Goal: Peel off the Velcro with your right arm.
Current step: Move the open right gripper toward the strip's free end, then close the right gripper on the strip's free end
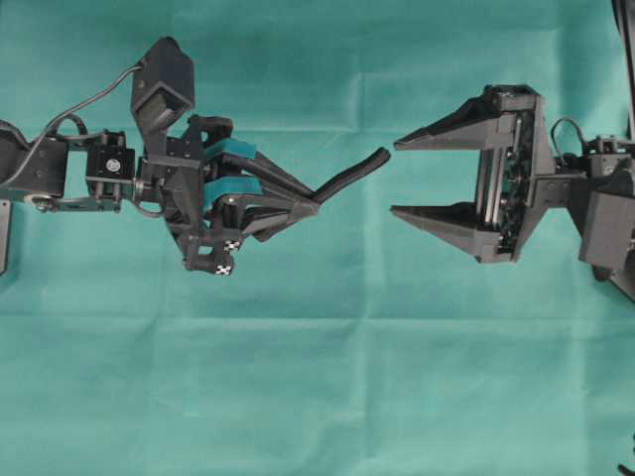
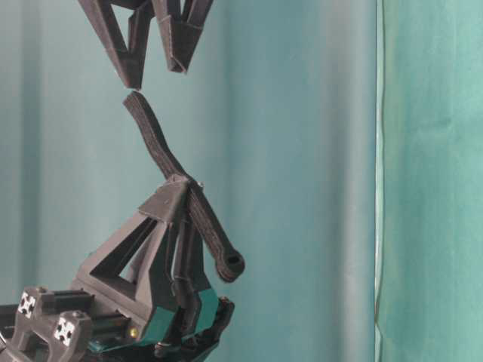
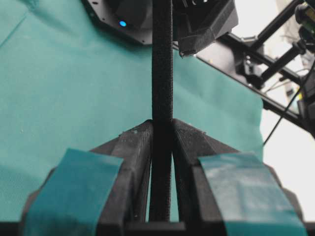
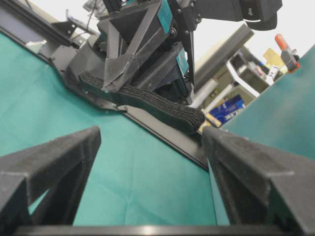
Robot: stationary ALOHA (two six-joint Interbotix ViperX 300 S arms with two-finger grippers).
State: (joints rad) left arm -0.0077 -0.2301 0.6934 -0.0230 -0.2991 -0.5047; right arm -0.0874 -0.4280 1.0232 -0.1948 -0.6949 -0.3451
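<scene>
The Velcro is a black strip held in the air over the teal cloth, its free end pointing at my right arm. My left gripper, the one with teal pads, is shut on its middle. In the left wrist view the Velcro rises straight out of the closed jaws of the left gripper. My right gripper stands wide open, just short of the strip's tip. In the right wrist view the Velcro ends close to one right fingertip, with nothing between the jaws of the right gripper. The table-level view shows the strip's rounded end hanging behind the left jaws.
Teal cloth covers the table and hangs as a backdrop. A black frame rail runs along the table's far edge, with workshop clutter beyond it.
</scene>
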